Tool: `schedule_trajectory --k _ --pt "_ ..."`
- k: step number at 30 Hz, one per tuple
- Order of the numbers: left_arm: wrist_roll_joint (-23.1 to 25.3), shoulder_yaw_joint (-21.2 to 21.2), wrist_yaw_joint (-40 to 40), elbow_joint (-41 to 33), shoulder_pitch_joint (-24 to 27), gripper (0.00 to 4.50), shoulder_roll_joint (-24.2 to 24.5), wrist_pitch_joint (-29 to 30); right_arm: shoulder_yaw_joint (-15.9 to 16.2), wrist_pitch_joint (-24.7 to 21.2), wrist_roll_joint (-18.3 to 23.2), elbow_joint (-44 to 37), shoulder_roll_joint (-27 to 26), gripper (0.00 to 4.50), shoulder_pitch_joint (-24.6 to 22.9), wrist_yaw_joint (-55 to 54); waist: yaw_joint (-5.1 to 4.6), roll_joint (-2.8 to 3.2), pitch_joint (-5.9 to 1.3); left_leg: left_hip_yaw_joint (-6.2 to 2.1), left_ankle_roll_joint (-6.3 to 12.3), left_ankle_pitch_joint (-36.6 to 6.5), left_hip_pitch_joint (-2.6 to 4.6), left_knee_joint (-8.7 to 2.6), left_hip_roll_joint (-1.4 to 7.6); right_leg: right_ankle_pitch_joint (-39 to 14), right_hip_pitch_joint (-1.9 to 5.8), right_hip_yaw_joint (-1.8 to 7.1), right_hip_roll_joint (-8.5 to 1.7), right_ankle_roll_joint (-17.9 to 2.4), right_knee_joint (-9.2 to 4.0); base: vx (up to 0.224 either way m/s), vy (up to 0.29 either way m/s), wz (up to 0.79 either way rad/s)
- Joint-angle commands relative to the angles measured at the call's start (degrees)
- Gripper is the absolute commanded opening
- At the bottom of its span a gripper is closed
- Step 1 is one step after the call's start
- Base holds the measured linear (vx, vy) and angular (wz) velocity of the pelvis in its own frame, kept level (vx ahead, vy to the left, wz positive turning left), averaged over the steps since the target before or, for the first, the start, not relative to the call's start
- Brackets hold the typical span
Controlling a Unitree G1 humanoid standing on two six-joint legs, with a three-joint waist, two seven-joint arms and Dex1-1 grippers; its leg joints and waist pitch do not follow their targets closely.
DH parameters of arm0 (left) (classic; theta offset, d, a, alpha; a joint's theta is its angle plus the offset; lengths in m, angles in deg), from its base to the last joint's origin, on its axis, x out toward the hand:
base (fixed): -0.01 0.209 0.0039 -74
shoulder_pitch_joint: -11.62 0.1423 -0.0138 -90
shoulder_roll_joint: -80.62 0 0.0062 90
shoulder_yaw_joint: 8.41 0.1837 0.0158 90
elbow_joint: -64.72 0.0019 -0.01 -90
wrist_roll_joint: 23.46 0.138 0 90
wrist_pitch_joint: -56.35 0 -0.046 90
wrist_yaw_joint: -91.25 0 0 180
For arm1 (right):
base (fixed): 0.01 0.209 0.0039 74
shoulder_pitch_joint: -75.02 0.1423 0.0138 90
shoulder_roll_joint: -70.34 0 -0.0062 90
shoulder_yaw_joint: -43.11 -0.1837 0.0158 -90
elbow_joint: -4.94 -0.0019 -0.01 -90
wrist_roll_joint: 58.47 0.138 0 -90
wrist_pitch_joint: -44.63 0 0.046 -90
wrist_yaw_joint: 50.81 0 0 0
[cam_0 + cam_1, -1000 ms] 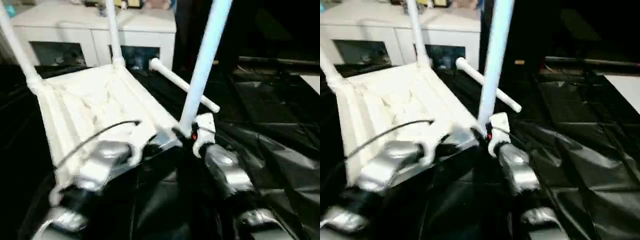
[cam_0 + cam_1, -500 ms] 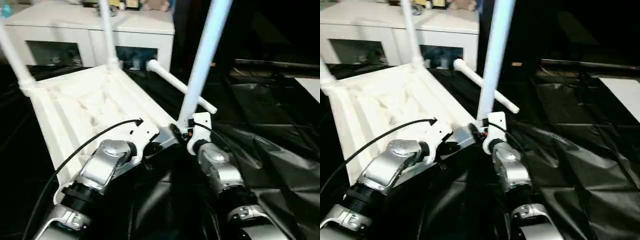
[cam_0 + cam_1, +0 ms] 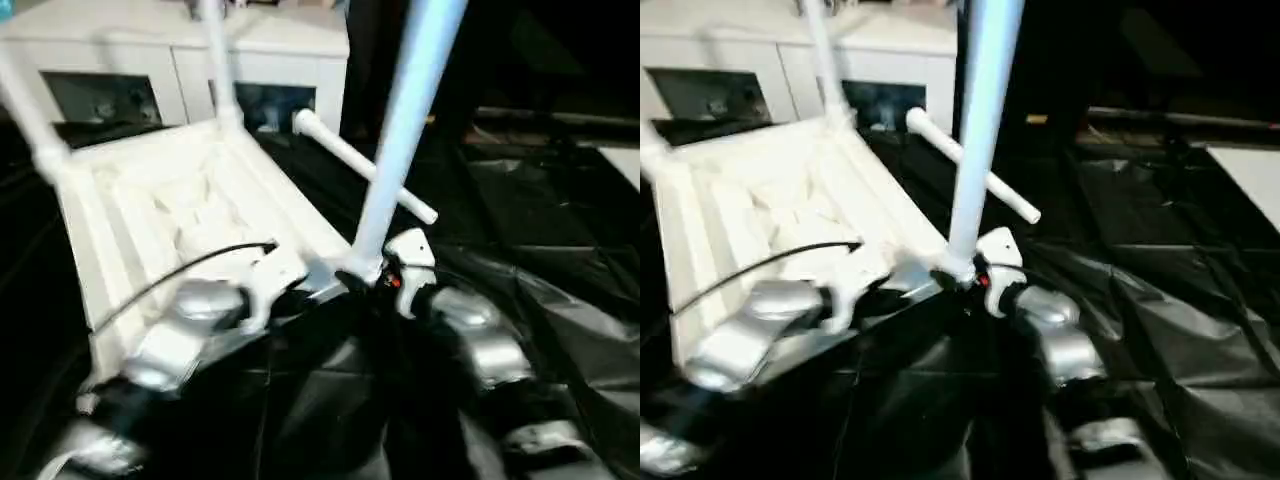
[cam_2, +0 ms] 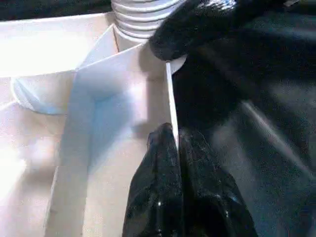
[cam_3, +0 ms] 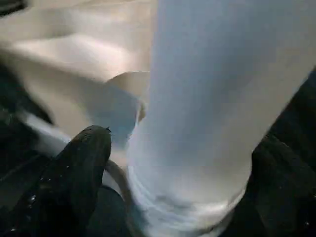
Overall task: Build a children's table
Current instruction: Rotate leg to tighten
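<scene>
Right now I see the tabletop (image 3: 170, 215) lying upside down on black sheeting (image 3: 540, 230), ribbed underside up, in front of a white cabinet (image 3: 150, 60) with glass doors. Three legs stand up from corner sockets: two at the far corners (image 3: 215, 60) (image 3: 25, 110), one at the near right corner (image 3: 405, 120). A fourth leg (image 3: 365, 165) lies loose on the sheeting just beyond the table's right edge.

My left gripper (image 4: 177, 148) is pinched tight on the thin edge wall of the tabletop near that near right corner, one finger either side of the rim. My right gripper (image 5: 163, 158) sits at the base of the near right leg, where it meets the socket. Its fingers (image 5: 81, 158) stand apart on either side of the leg, with a gap visible between finger and tube, so no grip.
</scene>
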Motion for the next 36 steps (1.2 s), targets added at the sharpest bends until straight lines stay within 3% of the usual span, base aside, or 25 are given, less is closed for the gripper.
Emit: schedule_trajectory --k 1,7,19,36 --pt "-1.25 2.03 4.35 -2.46 0.74 0.00 0.78 -0.27 0.30 -0.19 1.64 -2.47 1.00 4.13 -0.64 4.76 -0.03 0.59 -3.22 0.26 4.39 -6.04 0.90 -3.08 1.22 6.24 2.98 2.62 -2.92 -14.13 -3.11 0.000 0.000 0.00" --pt "-3.97 1.28 9.56 -5.60 2.46 0.00 5.14 0.00 0.44 -0.72 4.39 -4.96 4.00 4.13 -1.48 11.70 0.35 0.53 -2.91 0.02 2.34 -9.13 0.79 -3.57 1.46 -0.41 3.28 2.66 -3.28 -13.03 -3.44 0.000 0.000 0.00" --pt "-5.91 0.33 12.36 -6.21 2.95 0.00 7.03 0.08 1.78 0.62 4.14 -3.84 5.53 4.13 -1.09 16.70 0.39 0.47 -3.00 0.04 2.04 -8.06 0.74 -3.33 1.27 -0.24 3.23 2.68 -3.17 -13.20 -3.26 0.000 0.000 0.00" --pt "-5.86 0.60 11.92 -5.40 2.38 0.00 6.62 0.03 2.68 1.47 3.13 -0.46 5.36 2.73 -0.09 16.34 0.20 0.47 -3.08 -0.03 1.95 -8.54 0.71 -3.16 1.23 -0.74 3.27 2.65 -3.15 -13.37 -3.15 0.000 0.000 0.00"
